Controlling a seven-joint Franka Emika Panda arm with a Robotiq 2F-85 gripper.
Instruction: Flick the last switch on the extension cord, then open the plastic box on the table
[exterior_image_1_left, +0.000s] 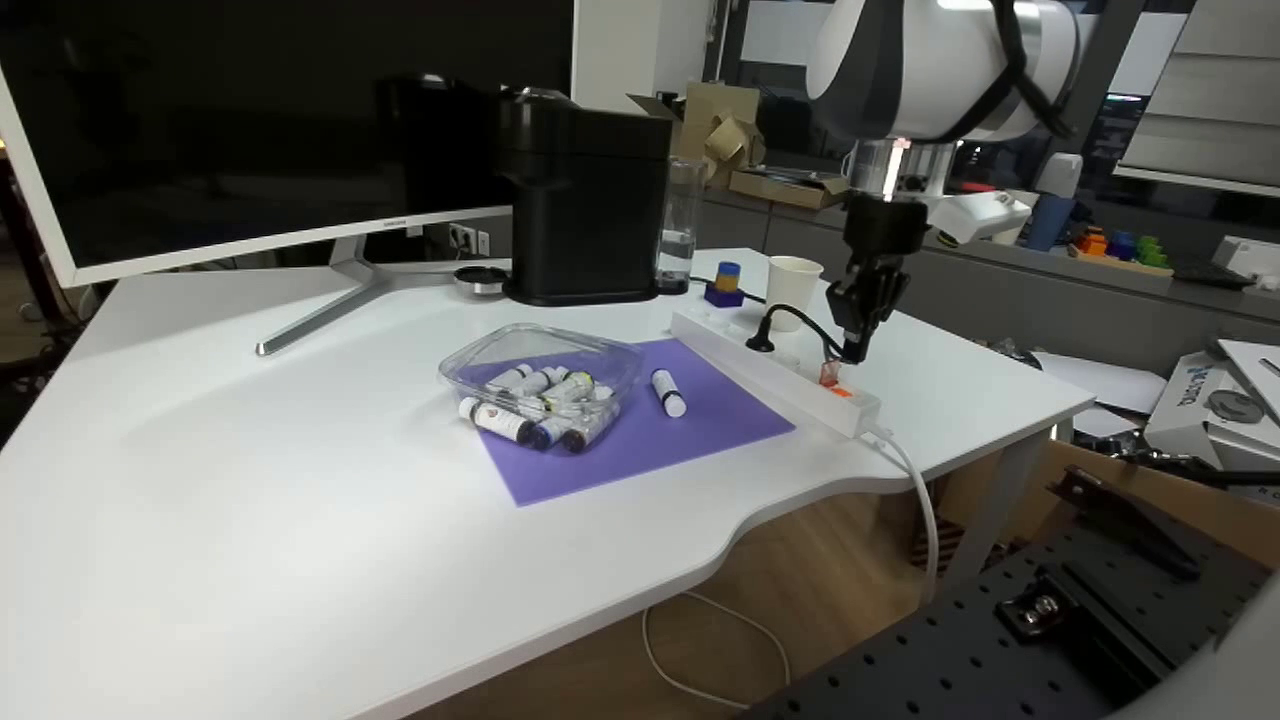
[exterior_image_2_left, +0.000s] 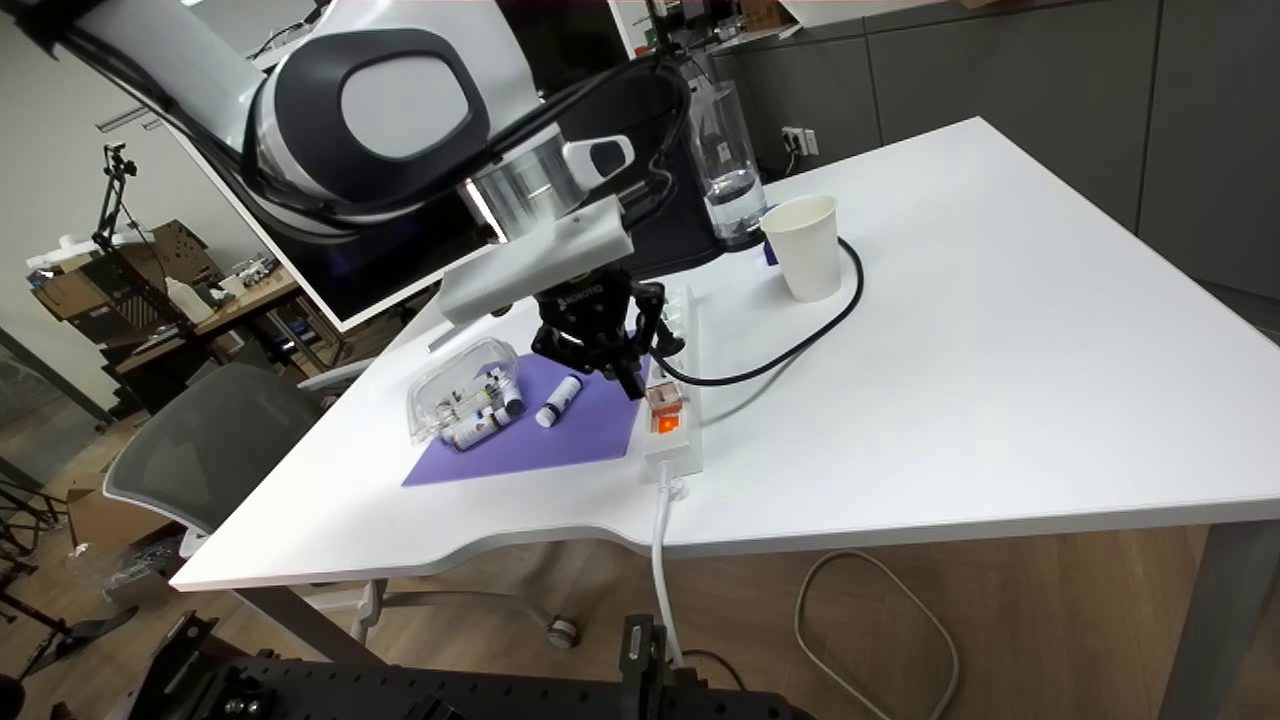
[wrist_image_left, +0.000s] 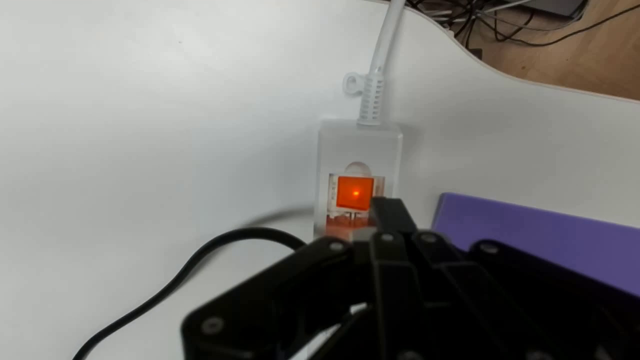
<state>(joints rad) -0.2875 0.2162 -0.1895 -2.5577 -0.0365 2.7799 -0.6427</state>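
Observation:
The extension cord (exterior_image_1_left: 722, 345) is a long white power strip on the white table (exterior_image_1_left: 250, 500), and it also shows in another exterior view (exterior_image_2_left: 680, 458). In the wrist view its cable end (wrist_image_left: 360, 142) shows an orange switch (wrist_image_left: 355, 193) with a lit spot. My gripper (wrist_image_left: 387, 207) is shut and empty, fingertips together just beside the switch's lower corner; whether they touch it I cannot tell. The gripper points down over the strip in both exterior views (exterior_image_1_left: 853, 352) (exterior_image_2_left: 632, 385). The clear plastic box (exterior_image_1_left: 612, 362) holds several white tubes and stands partly on the purple sheet (exterior_image_1_left: 640, 455).
A white tube (exterior_image_1_left: 668, 393) lies on the sheet. A black plug (exterior_image_1_left: 762, 340) with a black cable is in the strip, close to the gripper. A paper cup (exterior_image_1_left: 795, 285), glass cylinder (exterior_image_1_left: 676, 255), black machine (exterior_image_1_left: 590, 200) and monitor (exterior_image_1_left: 280, 120) stand behind.

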